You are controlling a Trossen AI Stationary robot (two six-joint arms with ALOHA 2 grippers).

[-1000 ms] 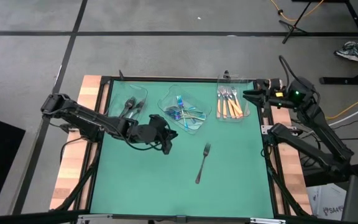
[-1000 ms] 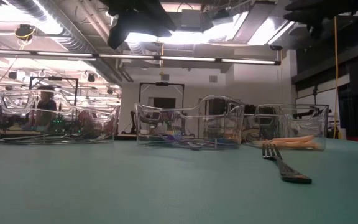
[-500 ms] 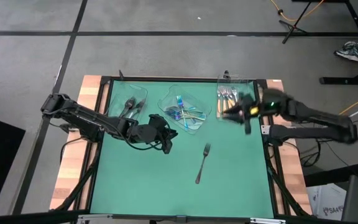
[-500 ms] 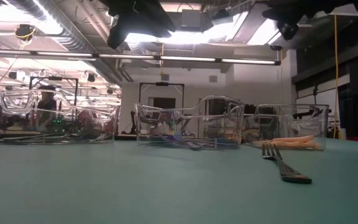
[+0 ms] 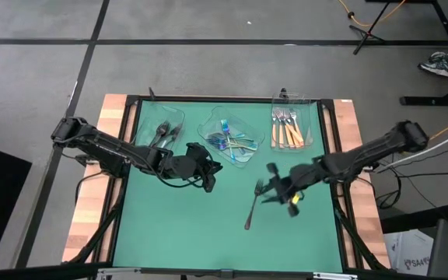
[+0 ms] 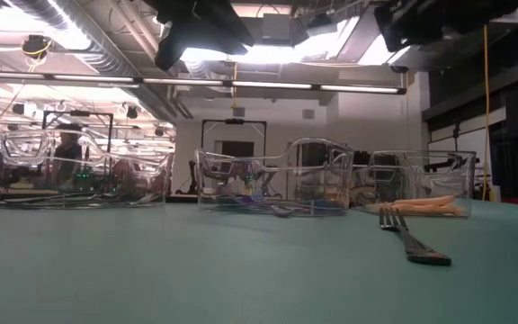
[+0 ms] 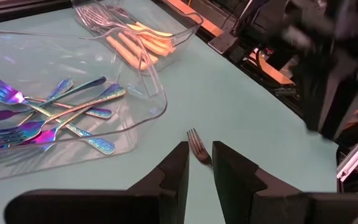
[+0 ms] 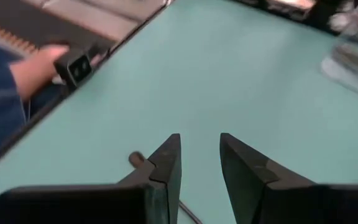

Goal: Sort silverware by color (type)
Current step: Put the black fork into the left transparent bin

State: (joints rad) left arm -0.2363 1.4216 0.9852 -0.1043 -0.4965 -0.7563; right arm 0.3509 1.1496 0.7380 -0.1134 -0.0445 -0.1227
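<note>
Covering nearly the whole work surface, the green table mat (image 5: 185,225) is serving as the landmark for everything else. Lining up along the mat's far edge are three clear plastic trays: the left tray (image 5: 148,128) is holding the black silverware (image 5: 162,134), the middle tray (image 5: 208,130) is holding the iridescent blue-purple forks and spoons (image 5: 232,141), and the right tray (image 5: 309,124) is holding the silver forks with orange handles (image 5: 286,131).

Reaching in from the mat's left side, the left arm is hanging its left gripper (image 5: 208,176) above the mat, just in front of the middle tray. Its two dark fingers (image 7: 232,167) are standing slightly apart with a narrow gap and are gripping nothing.

Stretching in from the mat's right side, the right arm is holding its right gripper (image 5: 274,189) over the mat's centre-right area, in front of the right tray and just beside the tines of the loose fork. Its fingers (image 8: 244,165) are standing parted with bare mat showing between them, holding nothing.

Lying alone on the open mat, a single dark fork (image 5: 253,204) is resting flat, tines pointing toward the trays and handle toward the mat's near edge; in the right wrist view only its handle end (image 8: 135,158) is showing, just beside the gripper's fingers. Beyond the mat's edge a person's hand (image 8: 33,68) is showing in that same view.
</note>
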